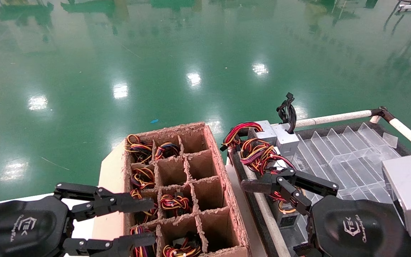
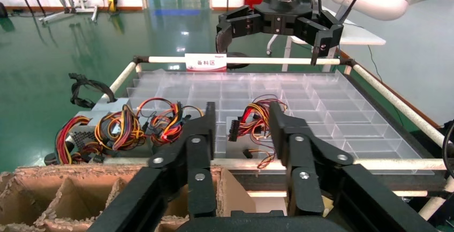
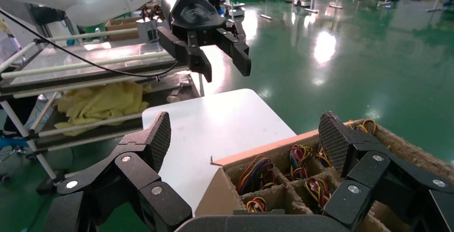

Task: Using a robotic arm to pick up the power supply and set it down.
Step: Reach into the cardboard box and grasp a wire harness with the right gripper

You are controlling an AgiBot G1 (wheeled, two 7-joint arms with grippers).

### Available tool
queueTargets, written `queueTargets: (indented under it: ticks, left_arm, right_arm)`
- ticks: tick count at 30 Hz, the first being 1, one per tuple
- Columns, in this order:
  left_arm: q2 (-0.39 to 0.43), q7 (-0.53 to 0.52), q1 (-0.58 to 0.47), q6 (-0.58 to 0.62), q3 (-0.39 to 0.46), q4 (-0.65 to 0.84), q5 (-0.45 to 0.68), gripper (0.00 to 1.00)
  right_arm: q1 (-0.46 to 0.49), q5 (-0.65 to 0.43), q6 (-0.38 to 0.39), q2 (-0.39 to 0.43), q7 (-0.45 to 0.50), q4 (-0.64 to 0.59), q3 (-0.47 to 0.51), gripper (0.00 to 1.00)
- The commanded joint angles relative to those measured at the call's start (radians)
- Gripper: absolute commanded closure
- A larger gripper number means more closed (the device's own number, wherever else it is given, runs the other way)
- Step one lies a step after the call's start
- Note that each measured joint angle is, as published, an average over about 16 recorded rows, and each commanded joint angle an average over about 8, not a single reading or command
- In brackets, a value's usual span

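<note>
A power supply (image 1: 286, 218), a small silver box with red, yellow and orange wires (image 2: 256, 119), lies in the near-left part of the clear compartment tray (image 1: 348, 160). My right gripper (image 1: 273, 217) hangs just above it, open wide, with nothing between its fingers (image 3: 158, 135). Two more power supplies (image 1: 262, 132) with coloured wire loops sit at the tray's far-left corner. My left gripper (image 1: 137, 223) is half closed and empty over the near-left side of the cardboard divider box (image 1: 223, 171).
Several cells of the cardboard box hold coloured wire bundles (image 1: 174, 202). A grey box with a black cable bundle (image 1: 287, 137) stands in the tray's far-left corner. White rails (image 1: 334, 117) frame the tray. A white table (image 3: 214, 130) lies beside the box.
</note>
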Motion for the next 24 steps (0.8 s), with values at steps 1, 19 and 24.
queueTargets:
  ticks: [1, 19, 24]
  left_arm:
    - [0.0, 0.0, 0.0, 0.0, 0.0, 0.0, 0.0, 1.0]
    - [0.0, 0.0, 0.0, 0.0, 0.001, 0.0, 0.0, 1.0]
    - [0.0, 0.0, 0.0, 0.0, 0.001, 0.0, 0.0, 1.0]
  right_arm:
    - [-0.001, -0.011, 0.006, 0.004, 0.0, 0.001, -0.002, 0.0]
    - [0.334, -0.482, 0.034, -0.325, -0.094, -0.359, -0.256, 0.1]
    - [0.42, -0.582, 0.05, -0.429, -0.179, -0.469, -0.311, 0.71]
